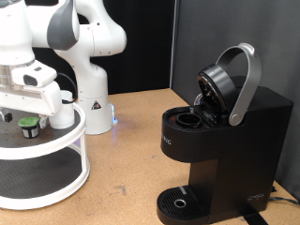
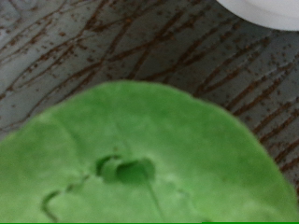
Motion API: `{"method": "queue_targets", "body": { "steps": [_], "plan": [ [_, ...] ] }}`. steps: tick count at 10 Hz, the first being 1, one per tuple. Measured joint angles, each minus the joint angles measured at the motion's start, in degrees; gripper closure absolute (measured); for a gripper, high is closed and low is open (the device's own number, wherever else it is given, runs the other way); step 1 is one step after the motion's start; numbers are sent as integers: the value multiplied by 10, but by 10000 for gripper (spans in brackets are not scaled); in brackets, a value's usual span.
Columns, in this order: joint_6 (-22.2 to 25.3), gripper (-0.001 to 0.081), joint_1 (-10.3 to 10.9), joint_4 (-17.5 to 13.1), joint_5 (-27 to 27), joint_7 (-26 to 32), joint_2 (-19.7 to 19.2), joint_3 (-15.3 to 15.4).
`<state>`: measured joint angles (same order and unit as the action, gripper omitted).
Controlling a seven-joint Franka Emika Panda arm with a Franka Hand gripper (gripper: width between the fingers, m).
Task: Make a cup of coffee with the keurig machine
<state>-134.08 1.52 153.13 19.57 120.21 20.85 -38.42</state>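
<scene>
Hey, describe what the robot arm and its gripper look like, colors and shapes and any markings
The arm is glossy white with rounded, bulbous segments and grey-black bands at the joints. Its white base carries a small triangular warning sticker and a bluish light glows at its foot. The gripper is a white blocky hand, with dark parts underneath.

keurig machine lid raised, pod chamber open from above, tan table bare alongside

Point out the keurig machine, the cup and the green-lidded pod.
keurig machine (image 1: 239, 141): exterior view, on its black body, below the raised lid.
cup (image 1: 62, 114): exterior view, on its white side, on the round stand.
pod (image 2: 140, 159): wrist view, on its green lid, by the puncture.
</scene>
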Motion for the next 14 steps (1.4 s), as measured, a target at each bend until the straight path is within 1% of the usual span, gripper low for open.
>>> {"method": "queue_targets", "body": {
  "steps": [5,6,7,8,9,10,12,14],
  "plan": [
    [-1,-1,1,5,-40,31,1,-6],
    [-1,26,1,5,-47,35,1,-7],
    [-1,26,1,5,-53,38,2,-7],
    [-1,199,1,4,-55,39,2,-8],
    [-1,199,1,3,-56,39,2,-8],
    [4,330,1,1,-57,39,2,-8],
    [27,330,0,-10,-60,40,2,-8],
    [67,330,0,-34,-78,53,12,-9]
  ]
}}
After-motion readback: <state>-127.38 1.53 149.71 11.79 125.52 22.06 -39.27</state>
